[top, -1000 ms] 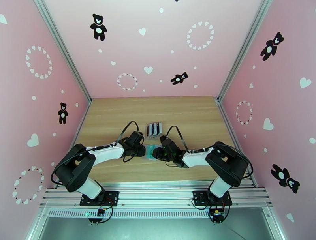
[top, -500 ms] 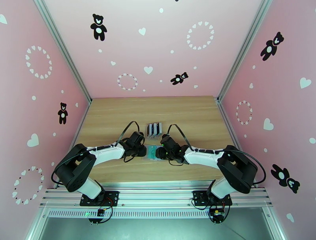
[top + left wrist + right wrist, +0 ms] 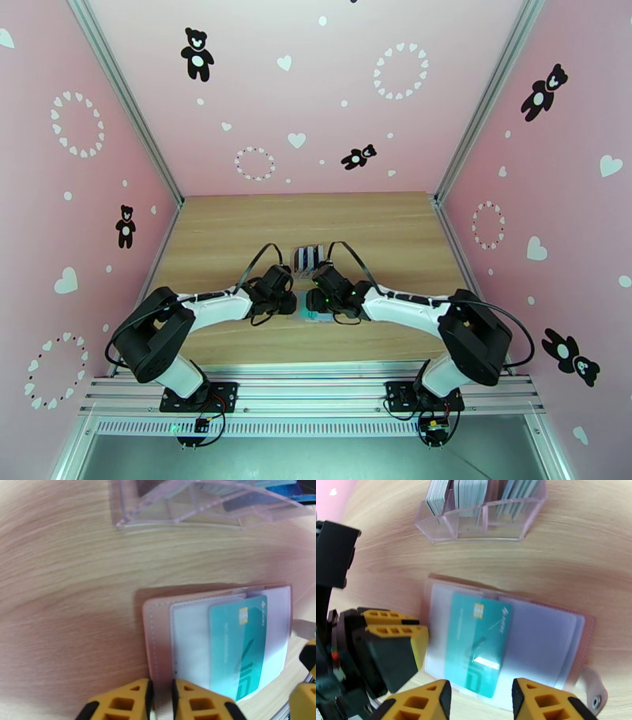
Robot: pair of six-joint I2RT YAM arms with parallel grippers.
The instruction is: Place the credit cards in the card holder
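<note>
1. Card holder [image 3: 549,638]: one, lying open and flat on the table [image 3: 237,229] between the two grippers. It is near the clear stand [image 3: 482,523] but not touching it. Its snap tab [image 3: 594,695] sticks out at one edge.
2. Credit card [image 3: 480,645]: one teal card on the holder's clear sleeves. Can't tell how far it is tucked in.
3. Clear stand: one, with three compartments, each holding stacked cards [image 3: 470,492]. The count per stack is not readable.
4. Left gripper [image 3: 160,701]: jaws clamped on the card holder's cover edge.
5. Right gripper [image 3: 480,699]: jaws apart, either side of the teal card's near end, not gripping it.
</note>
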